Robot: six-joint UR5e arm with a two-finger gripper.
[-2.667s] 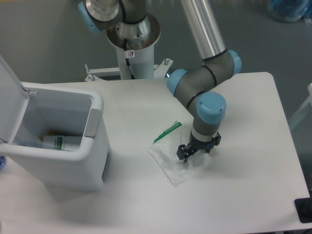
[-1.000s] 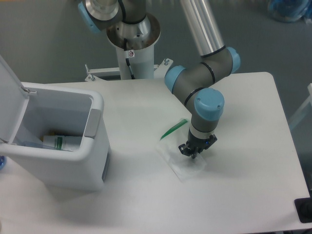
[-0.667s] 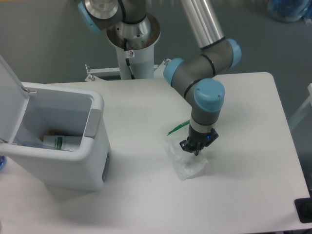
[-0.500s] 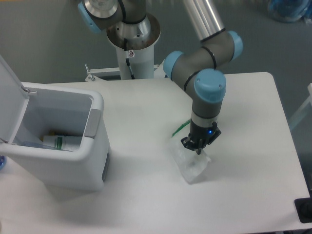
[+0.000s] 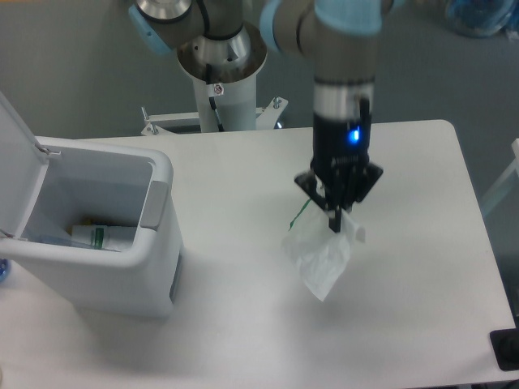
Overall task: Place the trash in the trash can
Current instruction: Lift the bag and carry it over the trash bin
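Observation:
My gripper (image 5: 335, 222) is shut on the crinkled clear plastic bag (image 5: 320, 256), which hangs below it above the table, right of centre. A thin green strip (image 5: 299, 215) of the bag shows at its upper left. The white trash can (image 5: 89, 235) stands at the left with its lid (image 5: 16, 166) swung open. Inside it lies a clear bottle (image 5: 101, 237) with a green-marked label. The bag is well to the right of the can.
The arm's pedestal (image 5: 220, 81) rises behind the table's far edge. A white table (image 5: 422, 162) carries everything. A dark object (image 5: 504, 350) sits at the lower right corner, off the table's edge.
The gripper shut on the bag, then rose sharply with it. The bag left the table and now hangs from the fingers. The wrist has turned and is tilted.

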